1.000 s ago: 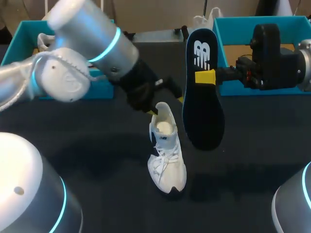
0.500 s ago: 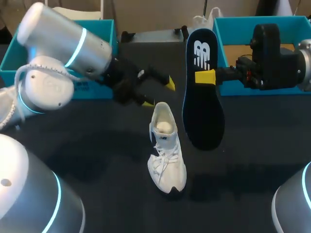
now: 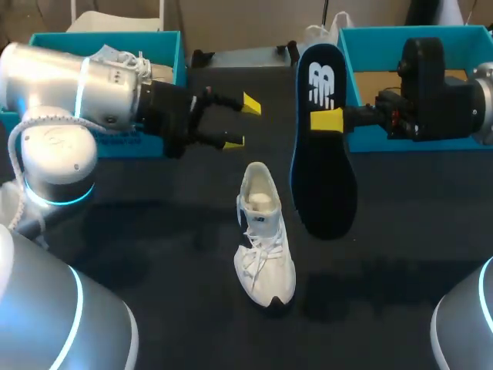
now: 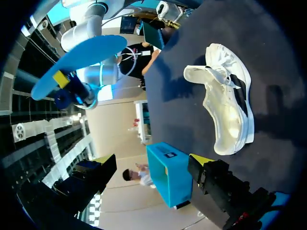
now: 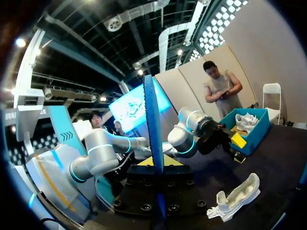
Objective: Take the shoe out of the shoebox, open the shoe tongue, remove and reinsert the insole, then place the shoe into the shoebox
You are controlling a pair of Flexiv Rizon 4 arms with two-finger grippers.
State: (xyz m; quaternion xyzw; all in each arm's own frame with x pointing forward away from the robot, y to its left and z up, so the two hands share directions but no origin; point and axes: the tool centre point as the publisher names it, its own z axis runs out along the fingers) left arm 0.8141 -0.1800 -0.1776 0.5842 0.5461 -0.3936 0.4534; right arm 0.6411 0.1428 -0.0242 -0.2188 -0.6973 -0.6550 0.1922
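A white shoe point(image 3: 263, 235) lies on the black table, toe toward me, with its tongue pulled open. My left gripper point(image 3: 240, 123) hovers open and empty behind the heel, off to its left. The dark insole point(image 3: 322, 154) hangs upright above the table, to the right of the shoe, and my right gripper point(image 3: 327, 121) is shut on it near its heel end. In the right wrist view the insole point(image 5: 153, 139) stands edge-on between the fingers, with the shoe point(image 5: 237, 196) on the table ahead. The left wrist view shows the shoe point(image 4: 225, 105) ahead and the insole's pale blue underside point(image 4: 79, 55) beyond it.
A teal shoebox point(image 3: 171, 54) sits at the back left behind my left arm, with another white shoe point(image 3: 127, 60) in it. A second teal shoebox point(image 3: 356, 58) stands at the back right behind my right gripper.
My left arm has drawn back to the left, lifting its open gripper away from the shoe's heel. The right arm, the insole and the shoe have not moved.
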